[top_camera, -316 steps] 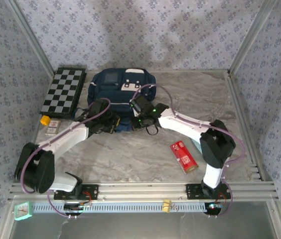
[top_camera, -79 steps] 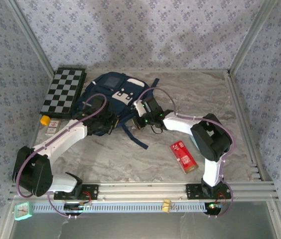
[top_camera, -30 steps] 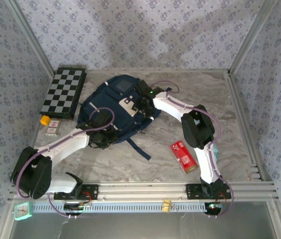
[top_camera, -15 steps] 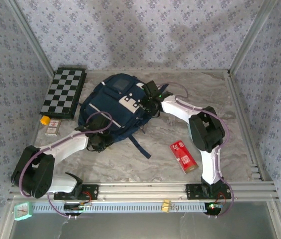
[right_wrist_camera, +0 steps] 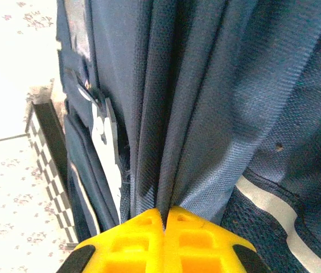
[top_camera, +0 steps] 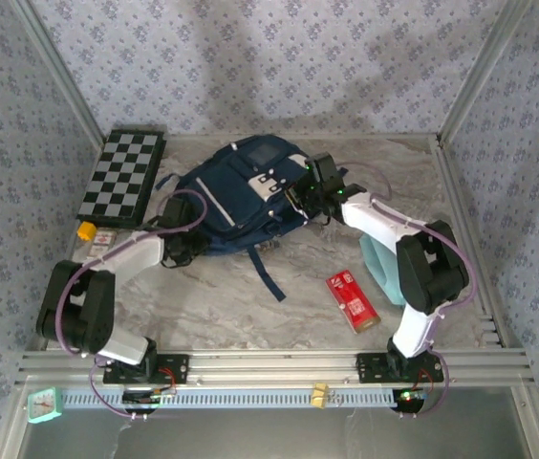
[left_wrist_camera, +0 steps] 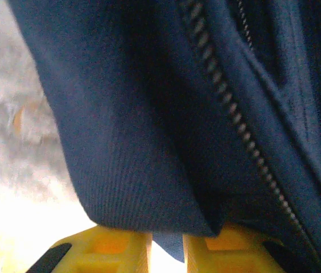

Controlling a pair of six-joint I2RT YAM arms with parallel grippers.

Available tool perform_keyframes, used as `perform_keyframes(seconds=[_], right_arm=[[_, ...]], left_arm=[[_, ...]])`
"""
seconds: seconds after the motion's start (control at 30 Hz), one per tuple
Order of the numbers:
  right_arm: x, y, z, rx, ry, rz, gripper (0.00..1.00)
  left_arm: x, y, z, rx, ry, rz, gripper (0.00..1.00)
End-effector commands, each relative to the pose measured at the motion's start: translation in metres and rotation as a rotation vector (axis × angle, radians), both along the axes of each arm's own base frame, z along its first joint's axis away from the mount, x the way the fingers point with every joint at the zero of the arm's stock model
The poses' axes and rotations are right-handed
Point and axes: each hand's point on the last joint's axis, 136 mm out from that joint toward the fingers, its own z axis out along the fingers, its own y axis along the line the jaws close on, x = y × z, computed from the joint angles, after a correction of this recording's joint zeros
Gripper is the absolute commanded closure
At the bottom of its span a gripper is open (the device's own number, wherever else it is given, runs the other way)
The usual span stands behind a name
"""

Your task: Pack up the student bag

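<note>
The student bag (top_camera: 236, 196), a navy backpack with white patches, lies tilted on the marble table, and a dark strap (top_camera: 266, 273) trails toward me. My left gripper (top_camera: 185, 247) is at its lower left edge. In the left wrist view the yellow fingers (left_wrist_camera: 120, 253) are a little apart at a flap of the bag's navy fabric (left_wrist_camera: 149, 114) beside a zipper (left_wrist_camera: 234, 122). My right gripper (top_camera: 300, 196) is at the bag's right side. In the right wrist view it (right_wrist_camera: 164, 219) is shut on a bunched fold of the bag (right_wrist_camera: 206, 102).
A chessboard (top_camera: 121, 175) lies at the back left, with a small yellow piece (top_camera: 85, 230) and a card box (top_camera: 104, 242) in front of it. A red packet (top_camera: 353, 300) and a teal object (top_camera: 381, 268) lie at the right front. The cage walls stand close.
The right gripper has shut on the bag's fabric and moved right, and the bag has turned and slid right with it. The left gripper shifted left and back.
</note>
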Motion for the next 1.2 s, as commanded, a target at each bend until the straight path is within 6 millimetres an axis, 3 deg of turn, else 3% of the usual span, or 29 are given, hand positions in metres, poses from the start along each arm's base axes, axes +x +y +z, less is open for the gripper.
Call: perform_keyframes(seconds=[0.0,0.07,0.13,0.23,0.4,0.63,0.67,0.73,0.97,1.07,1.17], right_arm=[[0.011,0.011,0.058,0.166,-0.124,-0.043,1.00],[0.010,0.015,0.056,0.174,-0.128,-0.061,1.00],[0.011,0.016,0.053,0.179,-0.132,-0.085,1.00],[0.011,0.010,0.050,0.147,-0.131,-0.135,1.00],[0.008,0.010,0.047,0.147,-0.124,-0.156,1.00],[0.009,0.014,0.069,0.225,-0.159,-0.173,1.00],[0.005,0.012,0.058,0.214,-0.138,-0.174,1.00],[0.005,0.012,0.063,0.230,-0.143,-0.175,1.00],[0.003,0.015,0.067,0.236,-0.143,-0.165,1.00],[0.004,0.009,0.065,0.218,-0.141,-0.176,1.00],[-0.005,0.001,0.036,0.174,-0.049,-0.164,1.00]], left_arm=[[0.056,-0.002,0.035,-0.031,-0.145,-0.086,0.79],[0.065,0.001,0.049,-0.005,-0.168,-0.106,0.79],[0.060,0.007,0.063,0.036,-0.176,-0.119,0.75],[0.026,0.034,0.071,0.104,-0.012,0.041,0.72],[0.014,-0.037,0.119,0.010,-0.158,-0.059,0.66],[0.017,-0.132,0.130,-0.068,-0.191,-0.237,0.62],[0.017,-0.143,0.131,-0.073,-0.199,-0.258,0.61],[0.019,-0.164,0.130,-0.083,-0.189,-0.307,0.59],[0.036,-0.193,0.104,-0.019,-0.112,-0.380,0.59],[0.036,-0.184,0.091,0.048,-0.063,-0.360,0.59],[0.034,-0.172,0.082,0.090,-0.055,-0.329,0.60]])
